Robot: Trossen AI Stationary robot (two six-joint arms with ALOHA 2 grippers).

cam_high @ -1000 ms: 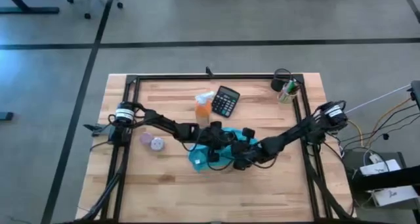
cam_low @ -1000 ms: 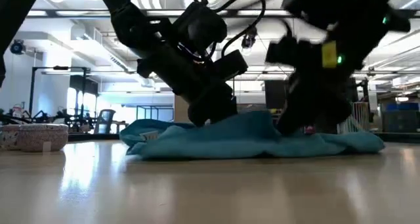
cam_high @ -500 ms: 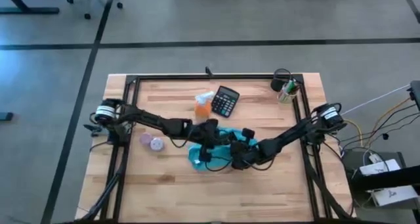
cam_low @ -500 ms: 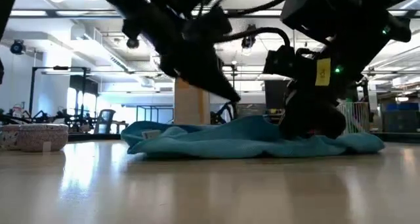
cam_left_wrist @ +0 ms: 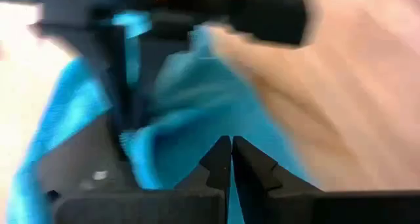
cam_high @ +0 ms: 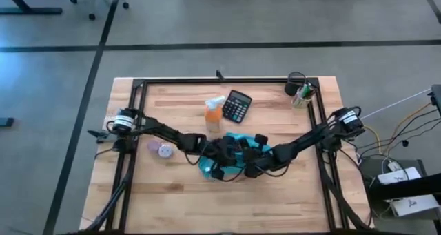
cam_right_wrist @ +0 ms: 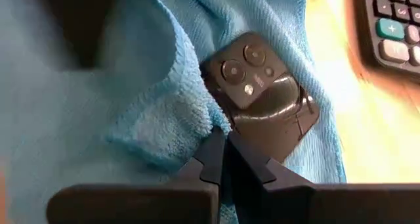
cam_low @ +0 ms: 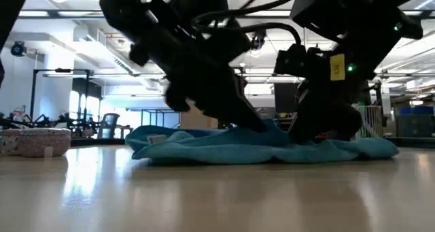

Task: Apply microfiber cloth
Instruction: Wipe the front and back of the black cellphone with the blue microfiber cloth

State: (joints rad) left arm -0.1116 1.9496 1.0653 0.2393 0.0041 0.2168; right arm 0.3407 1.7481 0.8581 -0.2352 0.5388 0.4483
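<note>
Microfiber cloth (cam_high: 238,140) bunched mid-counter directly under both tools, left tool (cam_left_wrist: 231,159) and right tool (cam_right_wrist: 223,152) each pinched narrow, phone (cam_right_wrist: 266,86) half-wrapped beside right.

A pale wooden desk (cam_high: 172,187) with a black frame along its edges carries a crumpled turquoise microfiber cloth (cam_high: 207,167) near its middle, a black calculator (cam_high: 237,106) and an orange bottle (cam_high: 213,117) toward the far edge, a small round container (cam_high: 164,150) toward the left edge, and a pen holder (cam_high: 300,94) in the far right corner
</note>
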